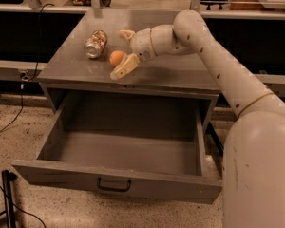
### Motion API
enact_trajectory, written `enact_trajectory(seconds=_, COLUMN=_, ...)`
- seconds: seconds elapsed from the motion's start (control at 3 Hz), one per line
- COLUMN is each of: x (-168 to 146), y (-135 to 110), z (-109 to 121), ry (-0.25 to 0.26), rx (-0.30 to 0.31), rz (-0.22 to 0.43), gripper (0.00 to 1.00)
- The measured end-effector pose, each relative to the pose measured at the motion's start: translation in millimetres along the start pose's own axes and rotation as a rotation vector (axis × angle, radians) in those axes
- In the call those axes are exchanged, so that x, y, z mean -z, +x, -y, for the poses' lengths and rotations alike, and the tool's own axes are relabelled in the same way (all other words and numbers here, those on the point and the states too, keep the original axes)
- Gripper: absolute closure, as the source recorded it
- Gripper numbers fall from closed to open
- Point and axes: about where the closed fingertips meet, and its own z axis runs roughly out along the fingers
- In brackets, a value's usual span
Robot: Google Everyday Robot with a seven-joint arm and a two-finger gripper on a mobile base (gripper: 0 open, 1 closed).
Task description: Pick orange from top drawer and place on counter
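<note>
The orange (116,58) rests on the grey counter (180,70), just right of a silvery-gold can. My gripper (123,51) is open around it from the right: one finger (125,66) lies in front of the fruit, the other (127,33) behind it, neither clearly touching. The top drawer (118,182) stands pulled out below, its inside bare, the dark handle on its front panel.
A crushed metal can (95,43) lies on its side at the counter's left part. A long pale ledge with dark panels (19,37) runs behind the cabinet. My arm (218,65) reaches in from the right. Cables (9,122) trail on the speckled floor.
</note>
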Motion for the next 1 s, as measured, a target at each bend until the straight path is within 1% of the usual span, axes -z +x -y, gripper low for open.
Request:
enact_trajectory(seconds=0.33, x=3, y=-9, z=-1, ry=0.007, rx=0.014, rz=0.007, gripper=0.0)
enact_trajectory(seconds=0.67, x=6, y=-25, z=-6, ry=0.013, rx=0.048, rz=-0.034, gripper=0.0)
enact_trajectory(seconds=1.0, x=5, y=-49, z=-10, ry=0.017, rx=0.111, rz=-0.101, gripper=0.0)
